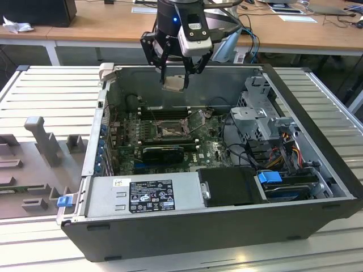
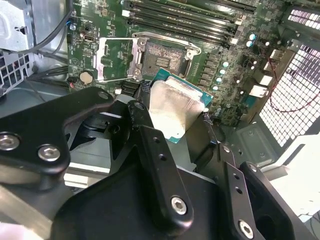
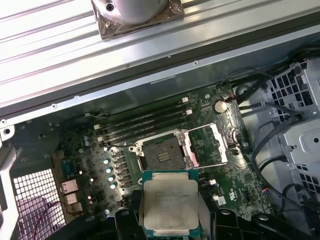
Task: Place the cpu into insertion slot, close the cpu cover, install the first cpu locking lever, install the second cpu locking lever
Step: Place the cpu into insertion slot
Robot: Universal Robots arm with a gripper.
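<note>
On the slatted grey table (image 1: 51, 85) lies an open black computer case (image 1: 227, 229). Above it, black fingers (image 1: 163, 67) clamp the small flat silvery-beige square cpu (image 1: 173, 83). The square black-rimmed insertion slot (image 1: 169, 131) lies bare below, with the thin silvery frame-shaped cpu cover (image 1: 195, 119) raised on the exterior view's right of it. Lowered tilted or off-centre, the chip could bend contacts or snag that cover.

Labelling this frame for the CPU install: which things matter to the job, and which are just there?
Job in hand:
- black gripper, shut on the pale silvery square cpu
- dark square insertion slot, uncovered
- thin silvery metal cpu cover, standing open

Just there:
- grey power supply box
- long black memory slots
- round silver coin battery
- grey metal drive cage
</note>
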